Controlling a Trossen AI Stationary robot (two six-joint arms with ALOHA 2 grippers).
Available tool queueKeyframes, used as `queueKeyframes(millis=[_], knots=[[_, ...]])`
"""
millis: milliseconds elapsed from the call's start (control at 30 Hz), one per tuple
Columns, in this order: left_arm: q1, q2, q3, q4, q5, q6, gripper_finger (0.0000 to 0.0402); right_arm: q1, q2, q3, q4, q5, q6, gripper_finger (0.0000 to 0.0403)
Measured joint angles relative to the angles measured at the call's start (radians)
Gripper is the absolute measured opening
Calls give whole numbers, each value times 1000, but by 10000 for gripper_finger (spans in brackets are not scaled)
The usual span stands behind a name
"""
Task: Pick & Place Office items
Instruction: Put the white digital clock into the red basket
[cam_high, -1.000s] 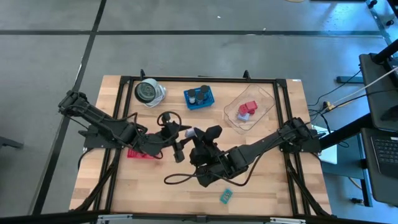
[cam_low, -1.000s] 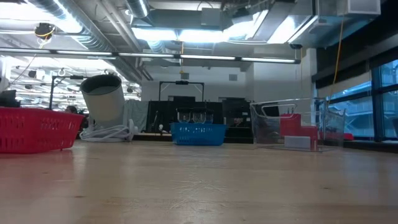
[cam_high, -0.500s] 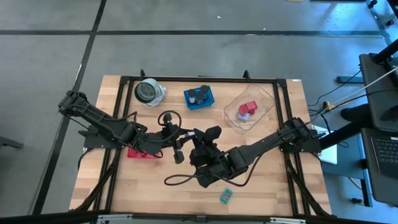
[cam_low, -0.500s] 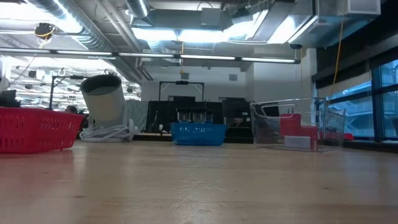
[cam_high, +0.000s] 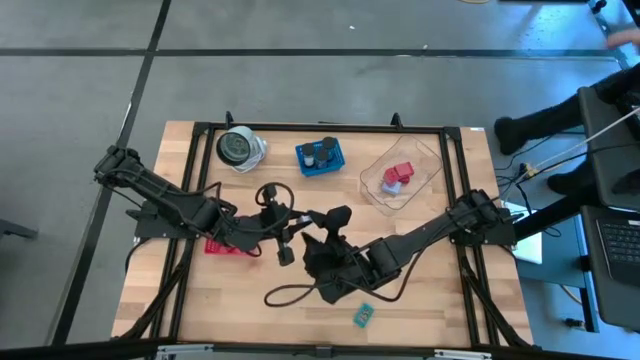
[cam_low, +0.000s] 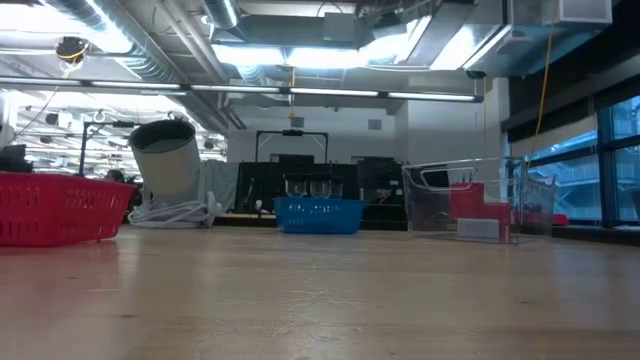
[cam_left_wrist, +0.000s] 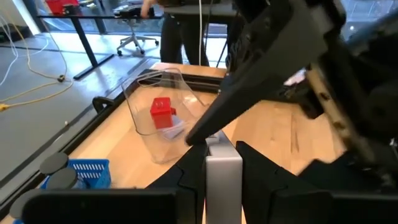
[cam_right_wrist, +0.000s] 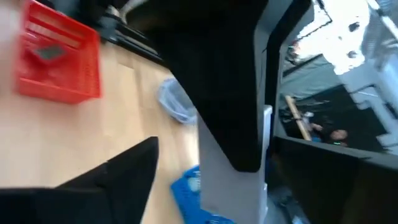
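My left gripper (cam_left_wrist: 222, 165) is clamped on a white block (cam_left_wrist: 222, 180) mid-desk. My right gripper (cam_high: 312, 218) meets it there; it is opening.

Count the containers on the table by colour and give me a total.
Red tray: 1
Blue basket: 1
Clear tub: 1
Total: 3

Blk jointed arms (cam_high: 170, 205), looped cables (cam_high: 285, 292)
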Motion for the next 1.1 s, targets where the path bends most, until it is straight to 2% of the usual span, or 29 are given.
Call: queueKeyframes(millis=[67, 167, 333, 433, 533, 800, 900, 1100], knots=[[-1, 0, 0, -22, -2, 0, 60, 10, 0, 14, -15, -64, 48, 335], [7, -2, 0, -74, -4, -4, 60, 22, -1, 69, -78, -217, 187, 354], [31, -20, -1, -235, -11, -85, 61, 53, 1, 198, -337, -453, 500, 355], [31, -32, -1, -393, -1, -173, 61, 57, -4, 263, -475, -543, 676, 348], [32, -58, -1, -546, 17, -267, 62, 75, 0, 293, -578, -570, 800, 341], [6, -81, -17, -950, 257, -558, 63, 112, 0, 299, -679, -574, 952, 329], [-18, -80, -73, -1012, 357, -651, 64, 124, 0, 299, -679, -575, 969, 329], [-81, -79, -224, -1000, 503, -780, 64, 128, 0, 299, -679, -574, 978, 329]])
